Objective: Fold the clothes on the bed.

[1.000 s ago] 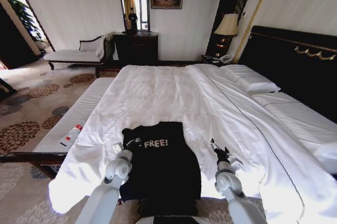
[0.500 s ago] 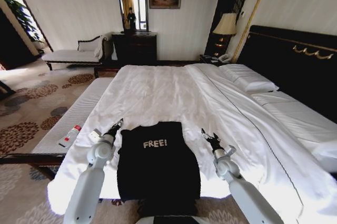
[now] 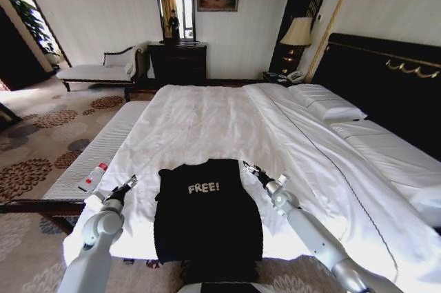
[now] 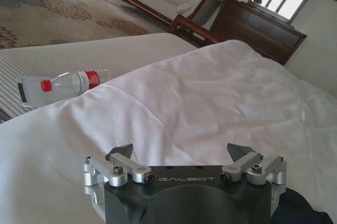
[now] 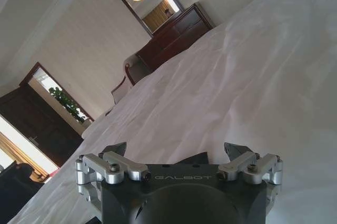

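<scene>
White bed (image 3: 207, 120) mid-frame, black T-shirt (image 3: 207, 207) lower centre between wide-spread left pincer (image 3: 129, 184) and right pincer (image 3: 248, 167).

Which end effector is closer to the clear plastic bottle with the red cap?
Left. The left end effector hovers open just beside the clear plastic bottle with the red cap. The right end effector, also open, is across the black short-sleeved T-shirt, by its far shoulder.

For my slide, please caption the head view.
Both open grippers, left and right, flank the black T-shirt on the bed.
</scene>
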